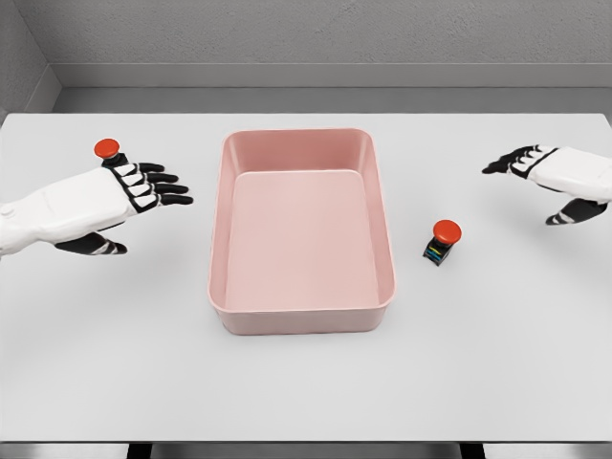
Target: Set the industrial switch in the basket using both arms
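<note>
switch A (pixel 441 242): red round button on black body, coloured marks on its side, upright, on table just right of basket | switch B (pixel 107 150): red button, black base partly hidden, far left | basket (pixel 301 307): pink rectangular tub, rounded corners, centre, empty

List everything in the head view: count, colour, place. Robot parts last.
industrial switches: 2, red button on a black base; left switch at the table's left, just behind the left robot hand's fingers; right switch right of the basket, standing free.
basket: 1, pink, rectangular, empty, centre of the table.
table: 1, white, fills most of the view.
wall: grey, behind the table.
left robot hand: 1, white with black fingers, open, over the table's left side, holding nothing.
right robot hand: 1, white with black fingers, open, at the right edge, apart from the right switch.
</note>
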### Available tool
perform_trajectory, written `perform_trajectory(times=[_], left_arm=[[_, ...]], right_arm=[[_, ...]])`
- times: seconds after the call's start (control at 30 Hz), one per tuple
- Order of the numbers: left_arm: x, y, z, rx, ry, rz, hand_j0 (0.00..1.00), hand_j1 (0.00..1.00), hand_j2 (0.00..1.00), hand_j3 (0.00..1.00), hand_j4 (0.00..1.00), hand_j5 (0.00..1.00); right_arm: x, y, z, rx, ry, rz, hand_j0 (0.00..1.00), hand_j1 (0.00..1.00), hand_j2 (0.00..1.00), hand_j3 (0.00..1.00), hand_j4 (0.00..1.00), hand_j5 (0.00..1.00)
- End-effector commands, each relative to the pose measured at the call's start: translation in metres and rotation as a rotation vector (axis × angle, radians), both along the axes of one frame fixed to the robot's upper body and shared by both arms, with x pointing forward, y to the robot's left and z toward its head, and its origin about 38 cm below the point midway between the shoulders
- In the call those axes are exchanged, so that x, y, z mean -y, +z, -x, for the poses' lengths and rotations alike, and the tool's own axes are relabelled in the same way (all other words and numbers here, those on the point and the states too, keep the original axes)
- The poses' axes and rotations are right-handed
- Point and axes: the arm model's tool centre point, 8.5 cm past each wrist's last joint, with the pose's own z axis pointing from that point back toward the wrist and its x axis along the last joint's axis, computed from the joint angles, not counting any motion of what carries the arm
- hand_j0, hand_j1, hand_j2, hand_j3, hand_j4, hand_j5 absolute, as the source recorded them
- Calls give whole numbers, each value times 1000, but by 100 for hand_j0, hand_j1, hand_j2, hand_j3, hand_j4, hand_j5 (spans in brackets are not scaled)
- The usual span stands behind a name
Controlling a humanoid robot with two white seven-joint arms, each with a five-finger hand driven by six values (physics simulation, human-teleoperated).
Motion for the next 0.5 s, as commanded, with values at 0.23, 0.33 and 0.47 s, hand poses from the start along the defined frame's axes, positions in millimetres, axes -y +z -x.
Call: perform_trajectory(times=[0.23,0.33,0.47], left_arm=[[-37,38,-53,42,221,-84,100,100,100,100,100,100],[-52,36,-83,27,312,-111,100,100,100,100,100,100],[-31,21,-114,-77,316,-244,100,100,100,100,100,100]], right_arm=[[-32,1,16,-6,107,-24,100,100,100,100,100,100],[-43,1,23,-11,143,-34,100,100,100,100,100,100],[-52,0,24,-9,167,-44,100,100,100,100,100,100]])
